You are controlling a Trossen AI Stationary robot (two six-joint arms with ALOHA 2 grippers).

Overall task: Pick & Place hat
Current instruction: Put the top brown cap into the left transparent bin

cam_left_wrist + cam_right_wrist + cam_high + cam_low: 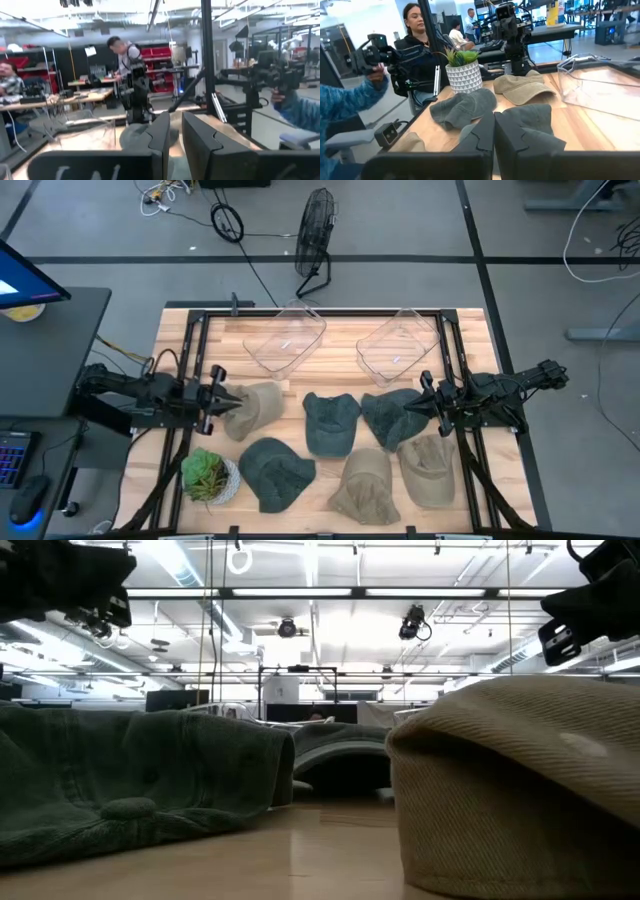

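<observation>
- High view: neither arm is holding anything, so the picking step is, by my reading, only starting. The left gripper is hovering at the edge of a tan hat; the right gripper is hanging over a dark green hat. More hats are lying in a loose cluster, and two clear bins are waiting at the far side beside each other — likely the drop spots.
- Low view: a green hat and a ribbed tan hat are slumping soft and flat on the wood, so the next move probably calls for a low pinch into a fold.
- Left wrist view: the fingers are sitting nearly together, with only a thin gap — gripping nothing.
- Right wrist view: the fingers are likewise almost touching, empty, with a potted plant beyond.
</observation>
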